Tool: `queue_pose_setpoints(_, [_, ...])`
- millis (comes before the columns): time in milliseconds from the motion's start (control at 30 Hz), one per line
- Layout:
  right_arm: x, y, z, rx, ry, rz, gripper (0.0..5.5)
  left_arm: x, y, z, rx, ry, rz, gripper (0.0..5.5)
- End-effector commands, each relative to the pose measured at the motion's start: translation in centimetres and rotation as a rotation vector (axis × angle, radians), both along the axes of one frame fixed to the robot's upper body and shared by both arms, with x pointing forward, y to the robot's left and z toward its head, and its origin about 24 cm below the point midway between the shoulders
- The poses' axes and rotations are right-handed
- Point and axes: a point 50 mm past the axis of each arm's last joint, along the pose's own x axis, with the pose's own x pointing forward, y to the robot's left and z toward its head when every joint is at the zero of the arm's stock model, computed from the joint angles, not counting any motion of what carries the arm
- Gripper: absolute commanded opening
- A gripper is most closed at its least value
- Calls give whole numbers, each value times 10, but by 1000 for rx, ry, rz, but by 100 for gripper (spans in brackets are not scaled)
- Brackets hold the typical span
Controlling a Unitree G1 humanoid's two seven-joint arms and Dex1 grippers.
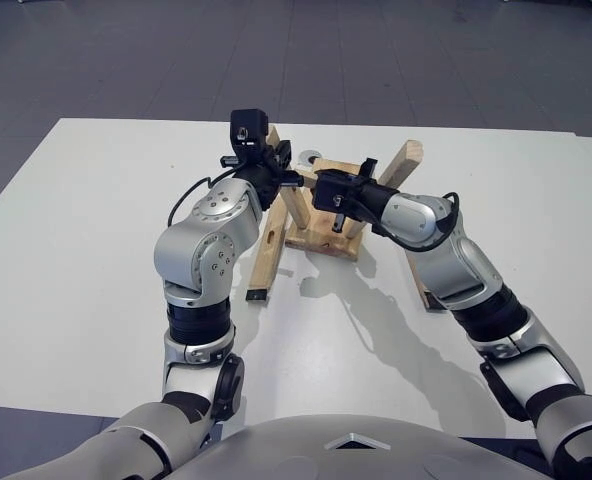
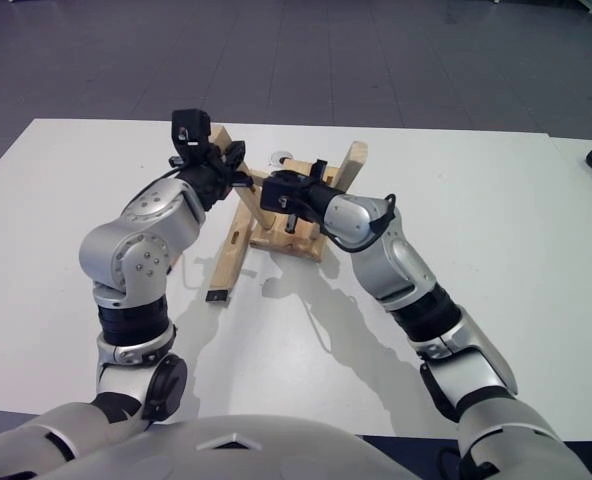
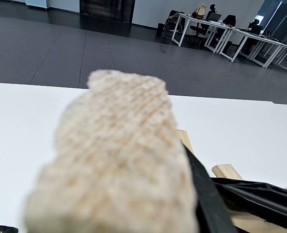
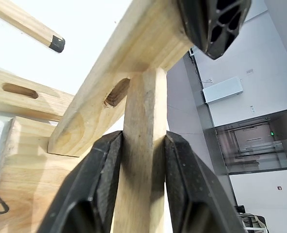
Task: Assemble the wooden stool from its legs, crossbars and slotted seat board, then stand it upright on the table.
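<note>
1. The right gripper [image 4: 142, 145] is clamped on a wooden crossbar [image 4: 139, 107], one black finger [image 4: 92, 194] pressed to each side of it.
2. The crossbar's long axis runs straight out between the jaws. Its far end butts against the side of a slotted leg [image 4: 134, 63] just beyond the fingertips.
3. That leg slants across the jaws' front, with an oval slot beside the joint. Its lower end rests on the seat board [image 1: 328, 240], which lies flat on the table [image 1: 96, 220] beneath the right jaws.
4. The left gripper [image 1: 288, 178] sits close beside the right one, facing it. Its jaws are a little apart.
5. A long leg [image 1: 266, 245] lies flat on the table beside the seat board, its black-capped foot toward the robot.
6. Another leg [image 1: 403, 163] rises beyond the right gripper, tilted away.
</note>
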Motion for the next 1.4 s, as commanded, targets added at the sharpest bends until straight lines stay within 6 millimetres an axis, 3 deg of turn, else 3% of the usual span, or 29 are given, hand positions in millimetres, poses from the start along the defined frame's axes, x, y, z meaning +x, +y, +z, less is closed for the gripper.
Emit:
queue_pose_setpoints(33, [-3, -12, -29, -123, 128, -18, 121, -4, 31, -61, 144, 299, 147, 107])
queue_pose_setpoints(533, [-2, -6, -56, -240, 205, -11, 120, -9, 22, -60, 130, 278, 127, 106])
queue_pose_setpoints(667, [1, -7, -45, -192, 149, -49, 120, -12, 15, -63, 143, 284, 93, 106])
queue_pose_setpoints(900, [11, -8, -3, -53, -48, -118, 242, -19, 12, -69, 161, 310, 64, 106])
queue_pose_setpoints(1167, [-4, -9, 46, 40, -155, -34, 380, -17, 12, -69, 174, 308, 56, 106])
queue_pose_setpoints(1400, [-30, -17, 57, 55, -75, 162, 493, -18, 12, -69, 191, 309, 26, 106])
